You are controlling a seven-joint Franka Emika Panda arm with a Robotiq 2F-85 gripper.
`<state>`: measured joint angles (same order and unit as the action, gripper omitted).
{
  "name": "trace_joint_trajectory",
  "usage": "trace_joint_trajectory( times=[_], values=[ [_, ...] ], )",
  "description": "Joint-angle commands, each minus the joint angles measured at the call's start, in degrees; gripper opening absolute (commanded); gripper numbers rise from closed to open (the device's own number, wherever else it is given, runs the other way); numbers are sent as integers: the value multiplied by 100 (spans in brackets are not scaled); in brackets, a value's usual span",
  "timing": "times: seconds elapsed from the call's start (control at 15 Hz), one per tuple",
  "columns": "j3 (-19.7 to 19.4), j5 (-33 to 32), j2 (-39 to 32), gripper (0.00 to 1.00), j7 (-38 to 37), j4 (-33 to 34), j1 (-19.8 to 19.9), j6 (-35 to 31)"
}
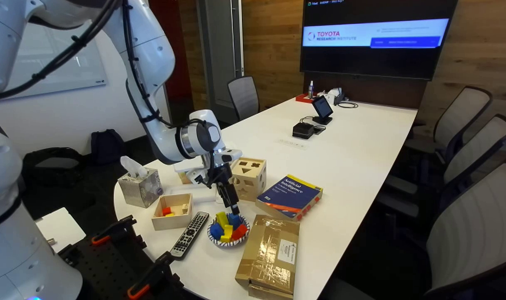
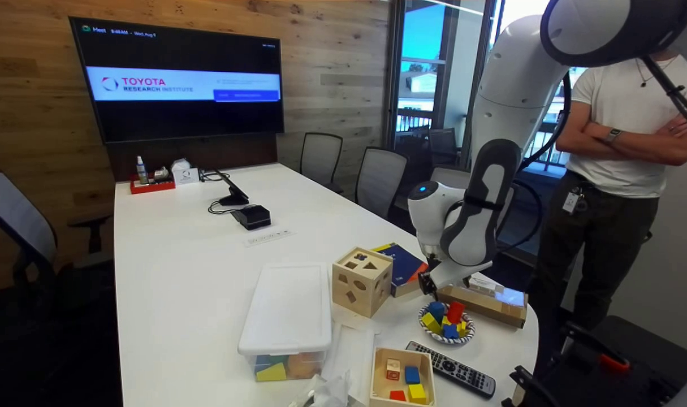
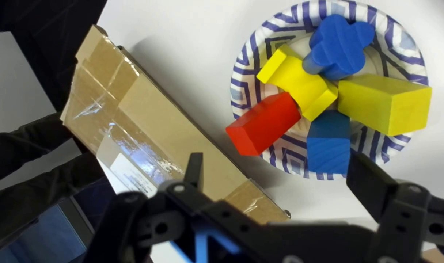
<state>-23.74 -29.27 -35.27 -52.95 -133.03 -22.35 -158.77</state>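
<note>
My gripper (image 3: 278, 173) is open with nothing between its fingers, above the edge of a patterned paper bowl (image 3: 240, 84). The bowl holds a blue block (image 3: 328, 146), a red block (image 3: 264, 122), a yellow notched block (image 3: 298, 82), a longer yellow block (image 3: 384, 102) and a blue clover-shaped block (image 3: 338, 47). One fingertip appears right beside the blue block; I cannot tell if they touch. The other fingertip appears over the cardboard box (image 3: 192, 146). In both exterior views the gripper (image 1: 233, 205) (image 2: 432, 291) points down at the bowl (image 1: 225, 243) (image 2: 448, 341).
A remote (image 1: 190, 234) and a wooden tray with blocks (image 1: 169, 223) lie near the bowl. A wooden shape-sorter cube (image 2: 361, 282), a blue book (image 1: 290, 196), a tissue box (image 1: 140, 189) and a lidded plastic bin (image 2: 289, 316) stand around. A person (image 2: 620, 135) stands beyond the table.
</note>
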Motion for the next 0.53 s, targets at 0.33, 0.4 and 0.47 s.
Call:
trace_joint_trajectory(
  times=[0.33,0.4,0.47],
  values=[
    [-79,-15,133,100,39,-190,-114,-118],
    [-79,-25,118,100,43,-198,-115,-145],
    [-82,-34,97,100,42,-199,-117,-167]
  ],
)
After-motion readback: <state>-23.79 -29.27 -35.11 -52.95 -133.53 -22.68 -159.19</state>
